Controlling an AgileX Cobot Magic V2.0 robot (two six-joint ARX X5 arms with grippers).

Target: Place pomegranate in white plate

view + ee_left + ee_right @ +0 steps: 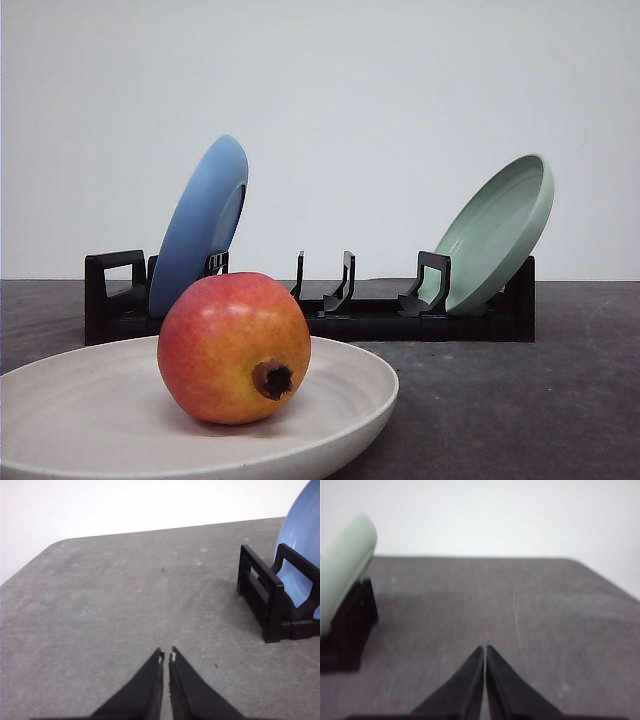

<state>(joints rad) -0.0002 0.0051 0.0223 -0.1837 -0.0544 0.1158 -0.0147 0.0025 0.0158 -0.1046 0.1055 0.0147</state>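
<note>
The pomegranate [235,347] is sitting in the white plate [345,415], calyx facing five o'clock — task apparently done — both grippers, left [166,657] and right [485,649], hovering closed, empty.

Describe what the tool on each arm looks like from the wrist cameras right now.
Both look alike. The left tool has two flat matte black fingers tapering to sharp points, with a small pale fleck at each tip. The right tool has the same black wedge-shaped fingers; that view is blurred, so finer markings cannot be made out. No cables or labels are visible.
</note>
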